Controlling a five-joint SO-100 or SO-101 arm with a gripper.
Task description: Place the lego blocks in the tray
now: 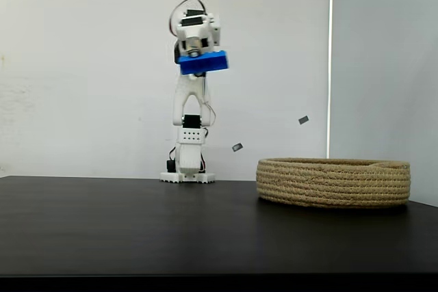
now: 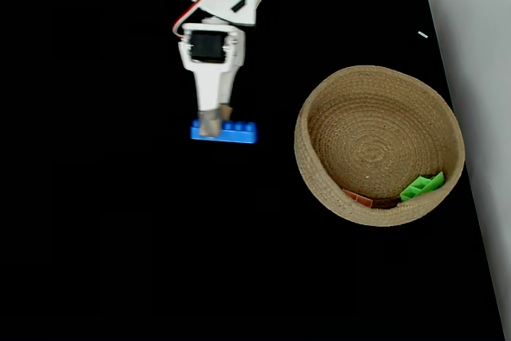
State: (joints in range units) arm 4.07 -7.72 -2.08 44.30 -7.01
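The pincer (image 1: pixel 198 56) gripped the blue brick (image 2: pixel 224 132) high above the counter (image 1: pixel 137 223), at nine o'clock from the tray (image 2: pixel 319 189).

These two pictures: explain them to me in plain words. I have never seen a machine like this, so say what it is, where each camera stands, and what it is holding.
The white machine is a small robot arm bolted to a black table. At its end is a two-finger gripper, like a pincer.

One fixed view looks from the side at table height. The other looks straight down from above.

The gripper is shut on a blue lego brick, lifted high in the air; from above the same brick shows under the arm.

To the right in both fixed views sits a round woven rope tray. Inside it lie a green brick and a reddish-brown piece, near the rim.
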